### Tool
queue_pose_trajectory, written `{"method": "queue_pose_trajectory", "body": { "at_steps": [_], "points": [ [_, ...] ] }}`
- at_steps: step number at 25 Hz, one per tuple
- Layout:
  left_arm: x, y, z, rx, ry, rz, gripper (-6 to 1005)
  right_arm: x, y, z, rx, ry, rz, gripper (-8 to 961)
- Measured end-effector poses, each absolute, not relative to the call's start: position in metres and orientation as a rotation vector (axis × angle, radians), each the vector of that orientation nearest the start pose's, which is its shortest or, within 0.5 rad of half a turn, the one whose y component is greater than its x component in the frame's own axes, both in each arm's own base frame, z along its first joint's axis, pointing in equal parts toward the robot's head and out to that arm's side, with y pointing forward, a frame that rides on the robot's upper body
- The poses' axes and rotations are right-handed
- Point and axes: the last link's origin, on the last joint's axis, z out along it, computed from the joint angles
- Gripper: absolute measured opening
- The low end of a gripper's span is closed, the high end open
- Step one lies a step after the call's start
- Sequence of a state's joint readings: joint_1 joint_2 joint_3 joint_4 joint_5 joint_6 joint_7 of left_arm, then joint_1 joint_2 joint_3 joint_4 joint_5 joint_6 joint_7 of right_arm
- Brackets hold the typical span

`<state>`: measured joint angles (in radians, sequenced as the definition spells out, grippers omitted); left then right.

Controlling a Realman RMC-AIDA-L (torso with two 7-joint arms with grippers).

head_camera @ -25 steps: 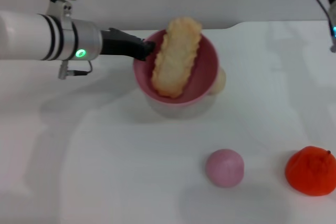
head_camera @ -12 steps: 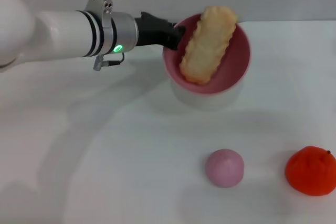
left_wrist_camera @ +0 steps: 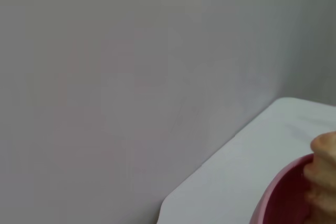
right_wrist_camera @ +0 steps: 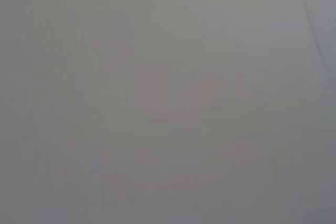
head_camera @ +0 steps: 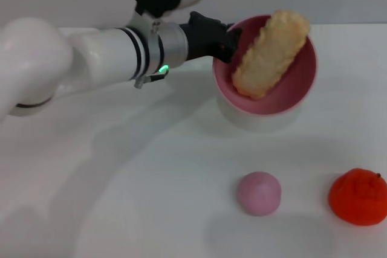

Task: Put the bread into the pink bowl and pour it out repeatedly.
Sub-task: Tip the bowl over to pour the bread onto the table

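The bread [head_camera: 270, 54] lies slantwise inside the pink bowl [head_camera: 290, 92], one end poking over the far rim. The left claw [head_camera: 225, 41] pinches the bowl's rim, holding it tilted above the white table [head_camera: 151, 167]. A pink ball [head_camera: 259, 193] and an orange toy [head_camera: 358, 196] sit nearer

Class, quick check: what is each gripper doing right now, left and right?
Left gripper: shut on the rim of the pink bowl, held tilted with the bread inside.
Right gripper: not in view.
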<state>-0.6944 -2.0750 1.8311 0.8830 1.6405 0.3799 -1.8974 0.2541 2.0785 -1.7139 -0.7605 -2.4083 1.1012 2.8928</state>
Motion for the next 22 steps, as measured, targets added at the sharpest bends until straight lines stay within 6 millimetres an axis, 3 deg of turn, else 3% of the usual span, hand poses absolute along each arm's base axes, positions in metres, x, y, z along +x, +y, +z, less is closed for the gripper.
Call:
{"method": "queue_pose_trajectory", "body": {
  "at_steps": [14, 22],
  "points": [
    [-0.122, 0.397, -0.117, -2.299, -0.125, -0.271, 52, 0.286, 0.348, 0.094, -1.037, 0.331, 0.775, 418],
    [-0.12, 0.391, -0.119, -2.249, -0.014, -0.25, 52, 0.284, 0.349, 0.093, -1.043, 0.328, 0.781, 418]
  ]
}}
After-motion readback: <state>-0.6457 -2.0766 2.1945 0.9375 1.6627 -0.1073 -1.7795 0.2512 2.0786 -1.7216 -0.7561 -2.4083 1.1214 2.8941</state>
